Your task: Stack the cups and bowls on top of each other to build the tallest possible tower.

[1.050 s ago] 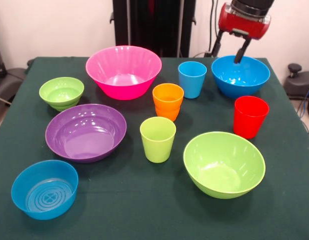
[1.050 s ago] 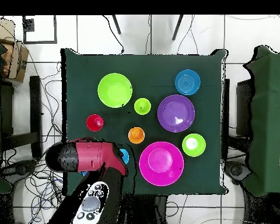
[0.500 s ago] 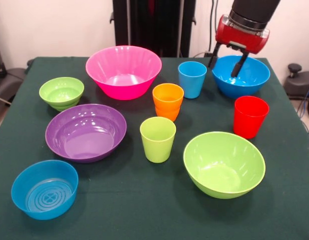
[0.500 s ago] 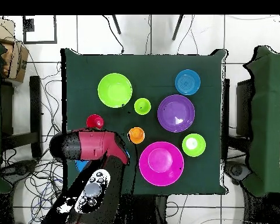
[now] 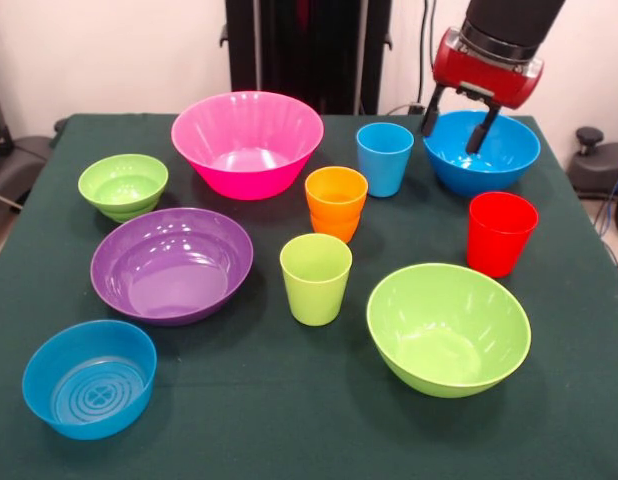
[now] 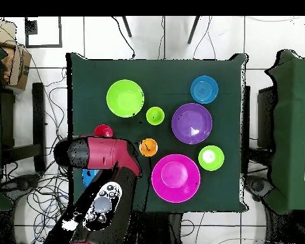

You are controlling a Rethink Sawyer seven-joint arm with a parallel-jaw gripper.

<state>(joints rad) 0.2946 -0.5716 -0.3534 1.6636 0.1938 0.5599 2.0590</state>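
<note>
Nearest you: the small blue bowl [image 5: 89,378] with the ringed base sits at the front left corner of the green table [image 5: 289,440], upright and alone.
Front right: the large lime green bowl [image 5: 448,328] stands upright, nothing inside it.
Middle: the lime green cup [image 5: 315,278] stands between that bowl and the large purple bowl [image 5: 172,264], touching neither.
Right side: the red cup [image 5: 501,233] stands upright, just beyond the large lime green bowl and just in front of the large blue bowl [image 5: 481,152].
Behind the lime green cup: you see the orange cup [image 5: 336,202], upright, with the light blue cup [image 5: 384,158] a little farther back and to its right.
Left side: the small lime green bowl [image 5: 123,185] sits apart from the purple one.
Far centre: the large pink bowl [image 5: 247,143] stands upright near the table's back edge.
Stacking: every piece stands singly on the cloth; nothing is nested.
Gripper: the gripper [image 5: 454,119] hangs over the large blue bowl at the far right.
Jaws: you can see both fingers spread wide with nothing between them; one finger appears to hang at the bowl's left rim, the other over its hollow.
From above: the red arm [image 6: 104,155] covers most of the large blue bowl and the light blue cup.
</note>
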